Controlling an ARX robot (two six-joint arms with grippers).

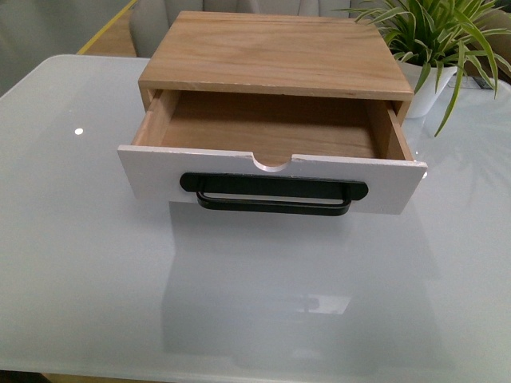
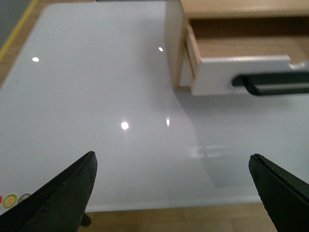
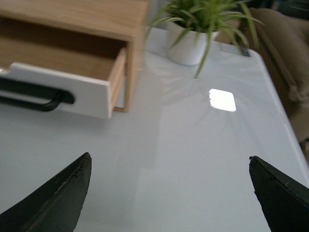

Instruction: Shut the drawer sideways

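The drawer [image 1: 267, 128] stood open, ahead of the left hand [image 2: 171, 156] and right hand [image 3: 169, 157] — both spread wide, empty.

A glossy pale grey table [image 1: 80, 279] fills the scene, with small bright light spots [image 1: 78, 131] reflected on its left side. A wooden box [image 1: 271, 52] sits at the middle of the far edge. At the far right corner stands a plant [image 1: 435, 28] with long striped green leaves in a white pot [image 1: 431, 89]. Small round stickers [image 2: 9, 199] lie by the near edge. A beige chair [image 1: 152, 24] stands beyond the far edge.
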